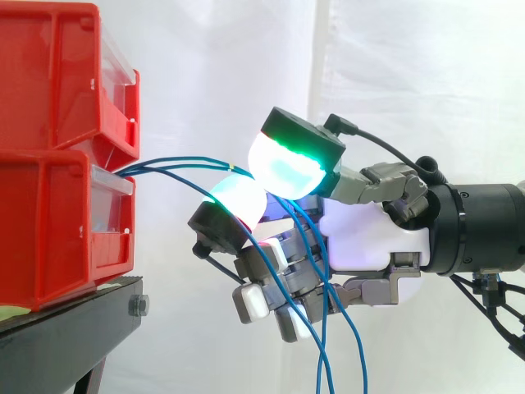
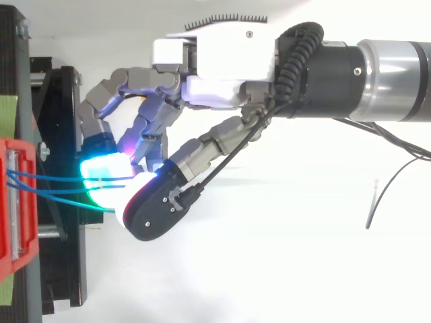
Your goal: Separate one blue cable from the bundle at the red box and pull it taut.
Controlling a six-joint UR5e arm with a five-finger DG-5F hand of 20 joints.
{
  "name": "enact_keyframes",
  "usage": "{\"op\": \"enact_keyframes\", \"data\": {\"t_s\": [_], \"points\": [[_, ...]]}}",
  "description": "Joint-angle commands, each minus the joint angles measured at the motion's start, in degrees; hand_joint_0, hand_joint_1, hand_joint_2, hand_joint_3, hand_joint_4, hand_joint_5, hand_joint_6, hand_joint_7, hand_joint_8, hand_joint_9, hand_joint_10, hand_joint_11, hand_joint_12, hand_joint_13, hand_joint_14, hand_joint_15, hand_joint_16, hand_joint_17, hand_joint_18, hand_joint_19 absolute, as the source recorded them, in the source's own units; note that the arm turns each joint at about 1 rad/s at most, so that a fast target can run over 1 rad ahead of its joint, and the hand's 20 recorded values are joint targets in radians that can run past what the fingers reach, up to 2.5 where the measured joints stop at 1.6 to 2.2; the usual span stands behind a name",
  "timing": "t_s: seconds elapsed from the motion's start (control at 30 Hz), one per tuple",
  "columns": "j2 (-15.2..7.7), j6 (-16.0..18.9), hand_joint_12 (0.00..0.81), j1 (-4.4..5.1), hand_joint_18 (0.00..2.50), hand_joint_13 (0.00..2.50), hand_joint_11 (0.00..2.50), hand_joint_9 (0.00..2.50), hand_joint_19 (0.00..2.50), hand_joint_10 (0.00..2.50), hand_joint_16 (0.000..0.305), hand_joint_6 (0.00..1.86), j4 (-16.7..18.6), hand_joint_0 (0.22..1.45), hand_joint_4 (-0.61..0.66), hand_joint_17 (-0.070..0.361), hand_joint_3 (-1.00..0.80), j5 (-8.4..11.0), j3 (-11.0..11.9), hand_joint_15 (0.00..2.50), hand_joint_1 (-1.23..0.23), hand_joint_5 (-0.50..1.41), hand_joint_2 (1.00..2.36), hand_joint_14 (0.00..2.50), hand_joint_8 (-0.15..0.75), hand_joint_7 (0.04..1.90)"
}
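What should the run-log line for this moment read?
hand: pads pinching blue cables | cables: arching from lower red bin, not taut | loose lengths hang below hand | single cable separated: cannot tell

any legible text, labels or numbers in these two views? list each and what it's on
None: no word, number or sign can be read in either view.
The clear front strips on the red bins carry no legible print.
The hand, blue cables and black stand show no markings.
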Motion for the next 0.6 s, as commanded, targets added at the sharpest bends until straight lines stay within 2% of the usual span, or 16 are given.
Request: {"op": "enact_keyframes", "data": {"t_s": [0.0,0.17,0.27,0.33,0.47,0.57], "points": [[0.0,-0.5,0.41,-0.01,0.91,0.88,1.16,0.92,0.76,0.02,0.049,0.87,0.0,0.55,0.09,0.109,-0.5,-0.02,0.0,0.63,-0.77,-0.16,1.0,0.02,0.3,1.14],[0.0,-0.7,0.413,-0.01,0.92,0.89,1.15,0.94,0.76,0.02,0.049,0.86,0.0,0.54,0.08,0.11,-0.5,-0.02,0.0,0.62,-0.63,-0.16,1.0,0.02,0.301,1.1],[0.0,-0.7,0.401,-0.01,0.91,0.89,1.14,0.94,0.77,0.02,0.046,0.86,0.0,0.61,0.07,0.105,-0.5,0.07,0.0,0.62,-0.58,-0.15,1.0,0.02,0.29,1.14],[0.0,-0.7,0.401,-0.01,0.91,0.89,1.15,0.94,0.78,0.02,0.046,0.86,0.0,0.63,0.05,0.104,-0.49,0.07,0.0,0.62,-0.63,-0.15,1.0,0.02,0.286,1.16],[0.0,-0.8,0.404,-0.01,0.9,0.86,1.13,0.9,0.77,0.02,0.047,0.86,0.0,0.64,0.06,0.106,-0.29,0.07,0.0,0.62,-0.77,-0.15,1.02,0.02,0.289,1.24],[0.0,-0.7,0.405,-0.01,0.9,0.86,1.12,0.88,0.77,0.02,0.047,0.87,0.0,0.67,0.0,0.106,-0.26,0.24,0.0,0.62,-0.84,-0.16,1.02,0.02,0.289,1.25]]}}
